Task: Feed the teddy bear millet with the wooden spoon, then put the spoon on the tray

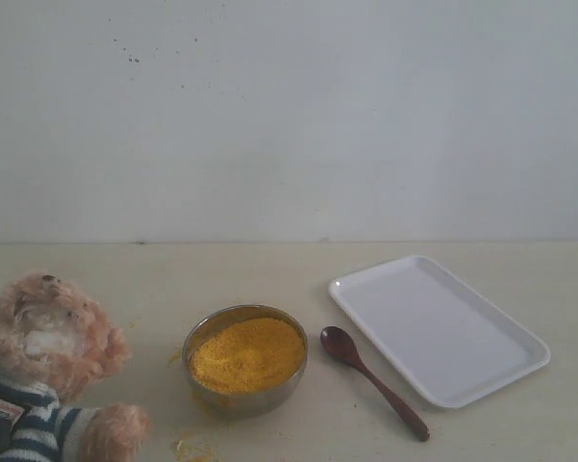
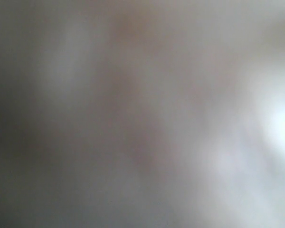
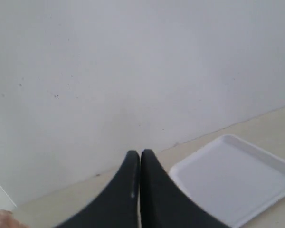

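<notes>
the outside view shows the most. nearest, a few yellow crumbs (image 1: 188,449) lie on the table (image 1: 270,269), at about 7 o'clock from the steel bowl (image 1: 244,399). the teddy bear (image 1: 48,366) sits at 9 o'clock from the bowl, cut off by the picture's edge. the millet (image 1: 248,353) is heaped in the bowl. the wooden spoon (image 1: 371,382) lies flat on the table at 3 o'clock from the bowl, between the bowl and the tray (image 1: 438,327). it is just beside the tray, not on it. its round end points to 11 o'clock and its handle to 5 o'clock. the tray is at about 2 o'clock from the bowl, with nothing on it. farthest back is the pale wall (image 1: 289,115). no arm shows in this view.

the right wrist view shows what the outside view does not: the right claw (image 3: 140,153). its two dark fingers (image 3: 126,190) are clenched tight together and hold nothing. past them you see part of the tray and a tiny bit of the bear's fur (image 3: 0,219), but not the bowl or the spoon.

the left wrist view is all grey blur. i cannot tell what the left claw is doing.

count: one bear, one bowl of millet, one spoon, one tray, and one claw you can see.
</notes>
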`<state>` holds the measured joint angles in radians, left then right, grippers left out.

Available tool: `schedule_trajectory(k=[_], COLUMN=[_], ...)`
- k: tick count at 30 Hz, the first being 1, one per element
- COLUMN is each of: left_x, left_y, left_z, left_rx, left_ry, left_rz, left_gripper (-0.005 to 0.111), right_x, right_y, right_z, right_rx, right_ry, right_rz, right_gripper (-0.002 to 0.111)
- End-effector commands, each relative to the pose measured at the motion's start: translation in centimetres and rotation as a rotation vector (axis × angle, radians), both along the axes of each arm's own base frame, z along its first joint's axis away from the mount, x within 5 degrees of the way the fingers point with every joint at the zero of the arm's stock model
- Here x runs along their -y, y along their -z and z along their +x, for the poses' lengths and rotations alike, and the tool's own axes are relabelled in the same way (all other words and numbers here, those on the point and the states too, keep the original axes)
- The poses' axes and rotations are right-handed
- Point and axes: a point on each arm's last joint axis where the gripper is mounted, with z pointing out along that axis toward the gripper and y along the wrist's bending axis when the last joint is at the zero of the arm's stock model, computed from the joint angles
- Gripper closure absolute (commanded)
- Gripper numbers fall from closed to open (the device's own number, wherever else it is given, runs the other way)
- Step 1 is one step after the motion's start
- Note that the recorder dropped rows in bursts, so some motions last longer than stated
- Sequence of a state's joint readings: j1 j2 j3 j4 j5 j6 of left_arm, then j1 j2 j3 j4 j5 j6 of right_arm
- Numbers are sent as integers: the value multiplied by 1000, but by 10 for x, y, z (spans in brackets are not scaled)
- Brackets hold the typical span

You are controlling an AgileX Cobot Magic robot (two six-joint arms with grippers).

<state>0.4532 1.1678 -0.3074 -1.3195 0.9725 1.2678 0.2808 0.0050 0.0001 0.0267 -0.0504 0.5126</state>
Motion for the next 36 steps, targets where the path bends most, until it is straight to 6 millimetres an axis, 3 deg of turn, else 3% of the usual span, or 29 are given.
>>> schedule_trajectory(k=[1,4,7,8,11,14,15,18,21,24,26,27,30,36], left_x=[1,1,1,1,1,1,1,1,1,1,1,1,1,1], left_y=[-2,-2,-2,-2,-2,-2,-2,-2,-2,-2,-2,-2,-2,-2], left_z=[0,0,0,0,0,0,0,0,0,0,0,0,0,0], left_rx=[16,16,16,16,16,16,16,16,16,16,16,16,16,16], left_ry=[-10,-10,-10,-10,-10,-10,-10,-10,-10,-10,-10,-10,-10,-10], left_rz=[-18,-18,-18,-18,-18,-18,-18,-18,-18,-18,-18,-18,-18,-18], left_gripper=[103,103,103,103,103,103,103,103,103,103,103,103,103,103], right_x=[0,1,1,-2,-17,-59,-69,-106,-124,-139,-147,-150,-156,-167], right_y=[-3,-19,-50,-71,-94,-113,-113,-94,-68,-34,-14,-6,14,30], right_z=[-1,-4,-3,6,31,84,96,148,174,198,209,213,224,237], right_rx=[-14,23,-12,-83,-238,-469,-502,-597,-670,-705,-717,-718,-716,-654], right_ry=[-22,-24,-4,-1,-101,-390,-431,-530,-572,-617,-630,-634,-640,-593], right_rz=[165,158,32,-138,-440,-841,-894,-1091,-1199,-1297,-1304,-1305,-1306,-1208], right_gripper=[108,108,108,108,108,108,108,108,107,86,67,63,62,62])
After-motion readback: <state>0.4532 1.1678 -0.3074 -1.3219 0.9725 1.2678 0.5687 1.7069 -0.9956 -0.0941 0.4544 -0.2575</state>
